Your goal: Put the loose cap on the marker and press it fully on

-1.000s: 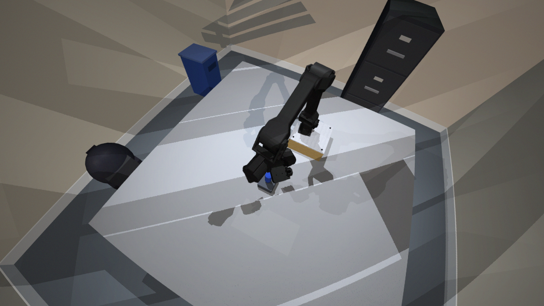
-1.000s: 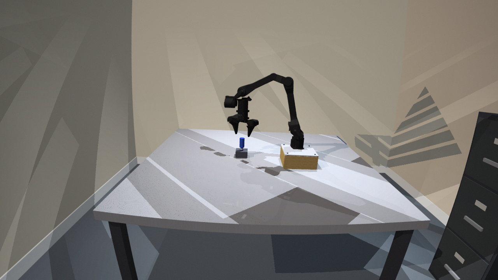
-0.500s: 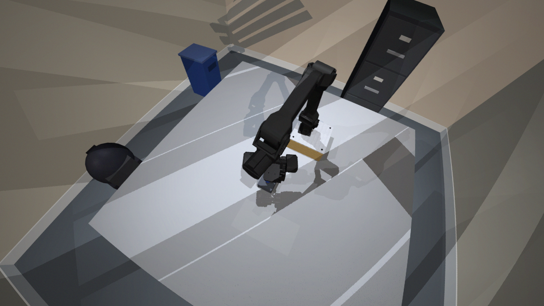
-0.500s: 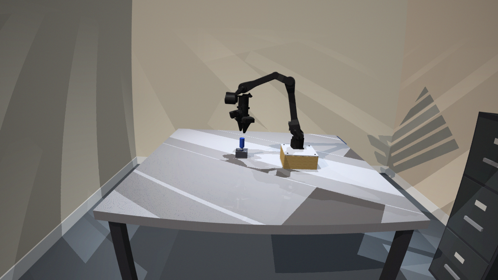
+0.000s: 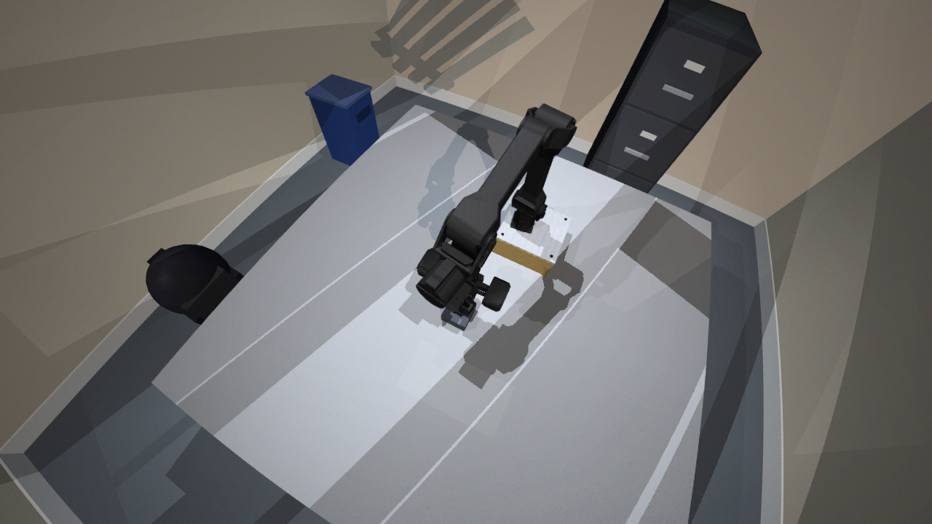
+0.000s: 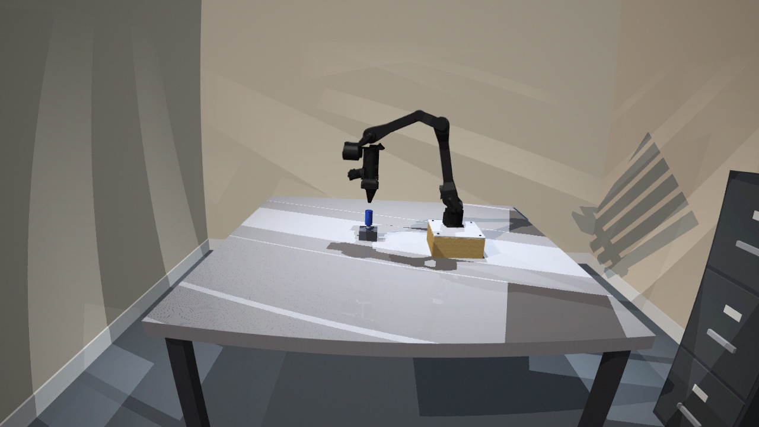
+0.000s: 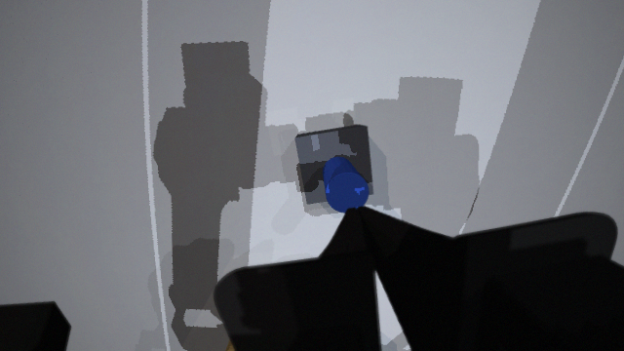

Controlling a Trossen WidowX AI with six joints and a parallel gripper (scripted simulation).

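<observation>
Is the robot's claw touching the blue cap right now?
Apart. The exterior view shows the shut gripper hanging above the blue cap, with a strip of table showing between them. The cap sits over the holder block.
</observation>
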